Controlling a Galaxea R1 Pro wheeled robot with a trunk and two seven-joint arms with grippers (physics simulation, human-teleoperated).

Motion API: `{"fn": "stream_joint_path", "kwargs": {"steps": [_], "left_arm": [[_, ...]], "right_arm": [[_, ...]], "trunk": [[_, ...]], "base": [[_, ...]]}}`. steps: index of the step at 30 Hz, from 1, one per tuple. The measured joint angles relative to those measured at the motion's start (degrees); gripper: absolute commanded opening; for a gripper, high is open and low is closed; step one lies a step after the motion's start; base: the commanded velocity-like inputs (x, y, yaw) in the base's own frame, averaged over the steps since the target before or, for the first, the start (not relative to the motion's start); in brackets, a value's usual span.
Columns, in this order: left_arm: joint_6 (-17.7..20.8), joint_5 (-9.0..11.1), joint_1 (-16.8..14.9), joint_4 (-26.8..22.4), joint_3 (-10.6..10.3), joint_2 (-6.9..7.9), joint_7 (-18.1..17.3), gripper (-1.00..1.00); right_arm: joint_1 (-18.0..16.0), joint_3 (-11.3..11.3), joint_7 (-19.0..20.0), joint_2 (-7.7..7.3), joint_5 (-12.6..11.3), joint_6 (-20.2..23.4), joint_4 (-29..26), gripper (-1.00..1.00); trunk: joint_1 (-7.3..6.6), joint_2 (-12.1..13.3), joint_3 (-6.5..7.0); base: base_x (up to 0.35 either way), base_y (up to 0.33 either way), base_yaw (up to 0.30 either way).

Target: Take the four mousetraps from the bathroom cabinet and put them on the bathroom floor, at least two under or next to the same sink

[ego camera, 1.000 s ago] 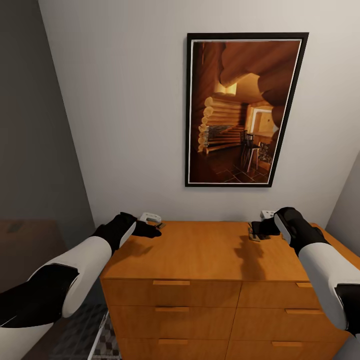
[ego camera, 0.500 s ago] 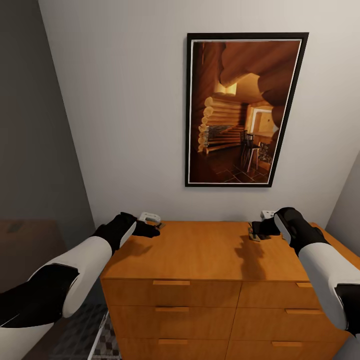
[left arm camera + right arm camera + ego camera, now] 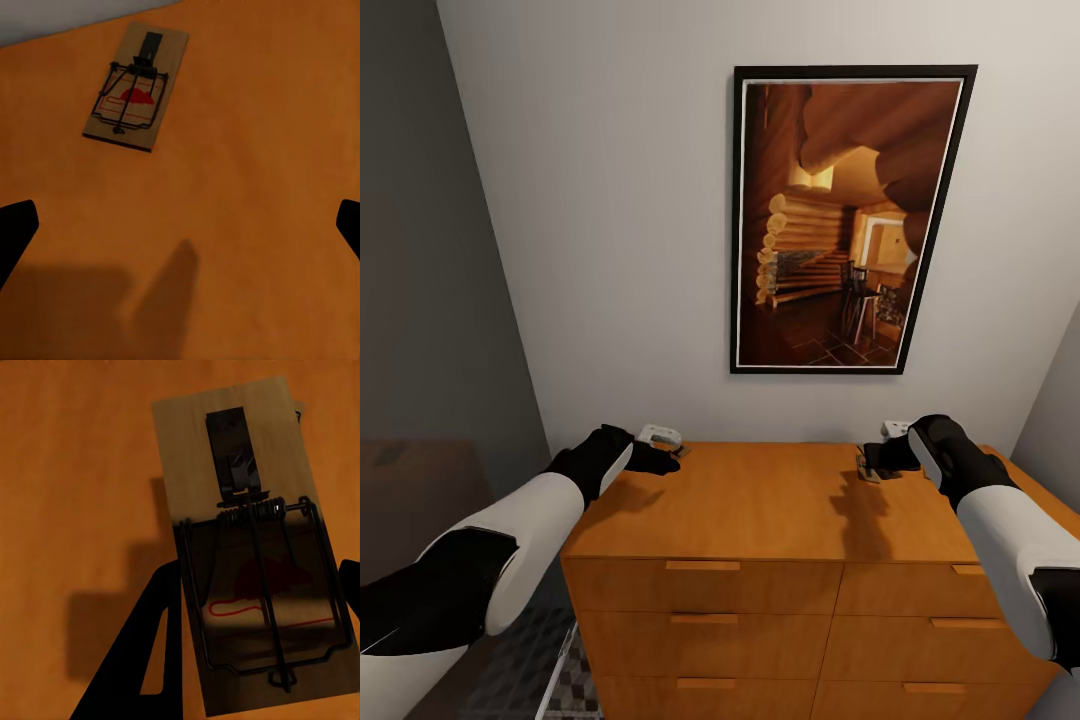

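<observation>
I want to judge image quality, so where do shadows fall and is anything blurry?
Head view: arm shadows darken the cabinet top. Left wrist view: sharp, soft shadow below the mousetrap. Right wrist view: shadow dims half of its mousetrap; no glare.

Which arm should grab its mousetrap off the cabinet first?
Right, probably. The right gripper already straddles its mousetrap, fingers open on either side. The left gripper is open too, but its mousetrap lies well ahead on the cabinet top.
</observation>
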Motion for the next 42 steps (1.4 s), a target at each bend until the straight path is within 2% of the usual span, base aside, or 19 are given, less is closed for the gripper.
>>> {"fn": "stream_joint_path", "kwargs": {"steps": [36,42], "left_arm": [[0.5,0.1,0.0,-0.1,0.3,-0.02,-0.2,1.0],[0.6,0.4,0.0,-0.1,0.5,-0.07,1.2,1.0]], "right_arm": [[0.0,0.0,0.3,-0.08,0.0,0.0,0.4,-1.0],[0.0,0.0,0.3,-0.09,0.1,0.0,0.4,-1.0]], "trunk": [[0.0,0.0,0.0],[0.0,0.0,0.0]], "base": [[0.0,0.0,0.0],[0.0,0.0,0.0]]}}
